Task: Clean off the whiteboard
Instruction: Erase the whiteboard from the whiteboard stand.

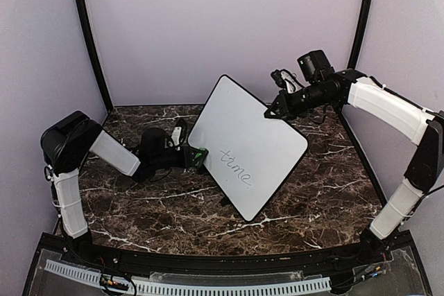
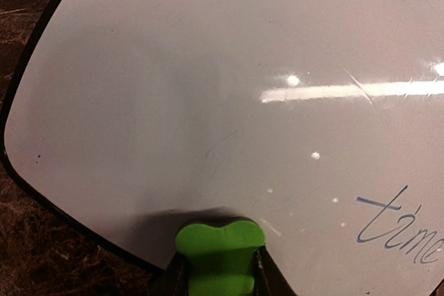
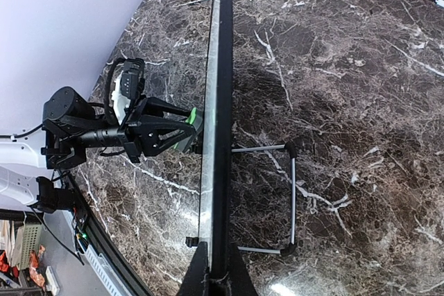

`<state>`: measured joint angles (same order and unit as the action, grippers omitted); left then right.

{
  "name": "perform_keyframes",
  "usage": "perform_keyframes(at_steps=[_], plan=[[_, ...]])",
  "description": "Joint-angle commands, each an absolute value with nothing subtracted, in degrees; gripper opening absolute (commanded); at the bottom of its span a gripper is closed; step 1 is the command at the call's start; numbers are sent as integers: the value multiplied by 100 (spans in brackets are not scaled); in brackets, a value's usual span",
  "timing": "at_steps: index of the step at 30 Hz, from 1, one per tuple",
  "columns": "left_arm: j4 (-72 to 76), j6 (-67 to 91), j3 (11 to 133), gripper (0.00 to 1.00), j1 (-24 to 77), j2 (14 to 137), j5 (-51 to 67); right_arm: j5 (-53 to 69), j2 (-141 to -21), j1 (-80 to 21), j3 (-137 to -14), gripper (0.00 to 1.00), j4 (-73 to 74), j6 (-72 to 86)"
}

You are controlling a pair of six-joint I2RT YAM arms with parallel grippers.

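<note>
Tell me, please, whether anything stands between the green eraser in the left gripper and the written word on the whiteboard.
Nothing visible does. Between the green eraser, held in the left gripper, and the word "time" lies only bare whiteboard. The right gripper pinches the board's upper edge, away from that path.

The whiteboard (image 1: 243, 143) stands tilted across the surface (image 1: 173, 216), its wire stand (image 3: 291, 199) jutting behind it. The left tool (image 1: 198, 157) with the green eraser (image 2: 220, 251) crowds its left edge, the right tool (image 1: 269, 111) its top edge. Room lies in front.
</note>
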<state>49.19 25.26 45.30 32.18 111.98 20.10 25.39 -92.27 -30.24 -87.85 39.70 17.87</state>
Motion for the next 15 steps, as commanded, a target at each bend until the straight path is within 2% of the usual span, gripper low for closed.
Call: perform_keyframes(at_steps=[1, 15], plan=[[5129, 2506, 5011, 0, 3356, 11236, 2504, 2902, -9427, -3338, -8719, 0, 4252, 1081], [4536, 1863, 5372, 0, 3772, 11028, 2328, 2901, -9492, -3340, -8759, 0, 4271, 1068]])
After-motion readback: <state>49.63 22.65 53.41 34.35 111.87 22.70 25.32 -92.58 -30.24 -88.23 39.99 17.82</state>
